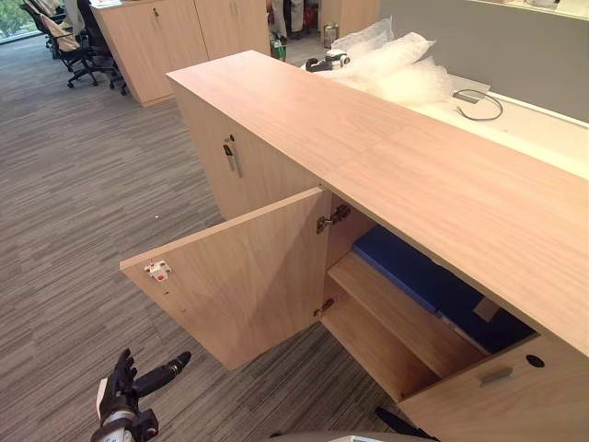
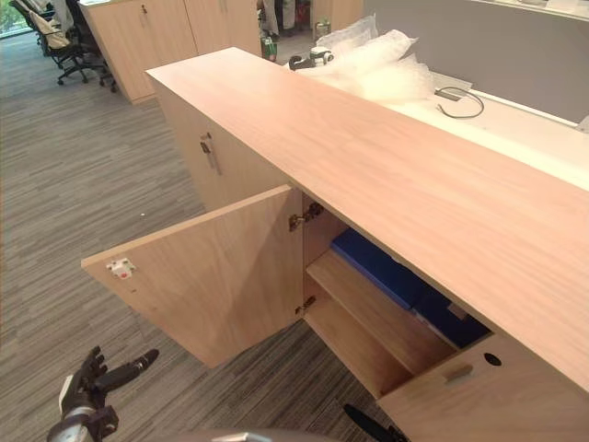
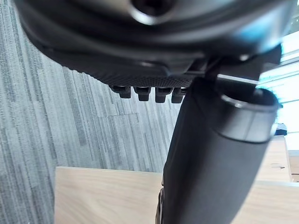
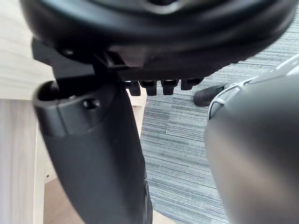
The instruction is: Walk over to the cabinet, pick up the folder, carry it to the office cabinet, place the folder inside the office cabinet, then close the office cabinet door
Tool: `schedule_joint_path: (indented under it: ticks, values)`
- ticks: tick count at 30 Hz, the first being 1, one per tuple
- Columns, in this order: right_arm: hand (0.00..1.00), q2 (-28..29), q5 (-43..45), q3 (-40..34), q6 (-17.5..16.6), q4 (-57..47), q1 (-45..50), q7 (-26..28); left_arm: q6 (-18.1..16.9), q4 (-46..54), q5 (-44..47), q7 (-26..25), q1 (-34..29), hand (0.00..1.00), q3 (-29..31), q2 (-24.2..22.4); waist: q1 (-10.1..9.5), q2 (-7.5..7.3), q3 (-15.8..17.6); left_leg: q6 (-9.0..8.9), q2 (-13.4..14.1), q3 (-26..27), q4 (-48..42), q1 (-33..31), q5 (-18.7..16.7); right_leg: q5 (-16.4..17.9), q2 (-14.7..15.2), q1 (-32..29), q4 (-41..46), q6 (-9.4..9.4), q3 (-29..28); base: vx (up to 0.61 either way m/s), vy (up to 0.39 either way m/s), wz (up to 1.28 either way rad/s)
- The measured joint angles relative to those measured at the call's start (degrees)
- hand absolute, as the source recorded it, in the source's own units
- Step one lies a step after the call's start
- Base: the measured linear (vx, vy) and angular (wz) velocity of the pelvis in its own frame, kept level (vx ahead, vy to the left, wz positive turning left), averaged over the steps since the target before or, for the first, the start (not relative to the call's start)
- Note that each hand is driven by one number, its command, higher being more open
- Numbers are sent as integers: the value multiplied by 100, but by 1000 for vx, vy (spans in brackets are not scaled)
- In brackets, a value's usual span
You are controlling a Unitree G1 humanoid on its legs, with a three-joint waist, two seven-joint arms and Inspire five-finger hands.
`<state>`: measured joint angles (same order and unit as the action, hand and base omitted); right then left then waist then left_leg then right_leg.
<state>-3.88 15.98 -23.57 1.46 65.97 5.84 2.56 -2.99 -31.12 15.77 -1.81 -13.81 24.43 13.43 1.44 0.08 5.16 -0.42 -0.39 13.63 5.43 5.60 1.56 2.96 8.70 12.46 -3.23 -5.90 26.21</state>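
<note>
Though dim, flat dark-blue folder (image 1: pixel 414 272)

I note clear plastic wrap (image 1: pixel 396 69) heaped on the white surface (image 1: pixel 543 133) at the back. A grey cable loop (image 1: pixel 467 94) lies just beside it. Black office chairs (image 1: pixel 83 51) stand far off on grey striped carpet (image 1: pixel 83 212).

Grey striped carpet (image 1: pixel 74 184), black office chairs (image 1: pixel 78 46) — far corner, grey partition (image 1: pixel 479 46)

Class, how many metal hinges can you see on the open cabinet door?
2: an upper hinge near the top of the open door, a lower hinge near its bottom. Others may be hidden.
</note>
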Motion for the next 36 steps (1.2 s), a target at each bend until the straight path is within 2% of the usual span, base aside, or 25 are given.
schedule_joint_path:
  ticks: [6, 11, 16, 22, 28, 33, 36]
  values:
    - [100, 0, 5, 12, -3, -10, 1, 0, -18, 272, 6, -89, 345, 100, -1, 49, -9, -1, 0, -29, 10, 18, -1, 28, -42, 38, -11, 20, -2, 33, -29, 0, 0, 0]
    - [100, -7, 12, 234, -4, -39, -2, 6, -27, 284, 0, -186, 631, 100, -75, 343, -15, 1, 1, -87, 58, 128, -3, 60, -84, 62, -52, -8, -1, 65, -139, 4, -6, -11]
    - [100, -16, 79, 235, -11, -108, 9, 20, -28, 279, -1, -193, 968, 100, -364, 701, -11, 14, 9, -100, 105, 172, -6, 113, -92, 73, -92, 13, 4, 83, -178, -6, -12, -4]
    - [100, -49, 211, 259, -29, -146, 4, 23, -29, 196, -6, -193, 1232, 100, -626, 845, -3, 45, 23, -109, 120, 247, -4, 148, -98, 75, -94, 7, 13, 86, -258, -40, 1, -6]
    - [100, -64, 211, 443, -29, -152, 100, 21, -73, 2, -9, -194, 1283, 100, -889, 980, -30, 47, 17, -109, 114, 285, -5, 148, -97, 74, -89, -25, 32, 85, -291, -31, 4, -4]
    - [100, -93, 209, 451, -32, -149, 168, 18, -149, -20, -92, -206, 1166, 100, -1429, 1011, -126, 67, 3, -95, 79, 247, -5, 127, -86, 69, -72, -19, 37, 77, -231, -20, 3, 7]
    - [100, -104, 201, 460, -42, -126, 174, 20, -152, 238, -469, -197, 802, 100, -1907, 1246, -132, 91, -49, -78, 41, 154, -6, 83, -74, 64, -40, -19, 42, 60, -131, -24, 10, 16]
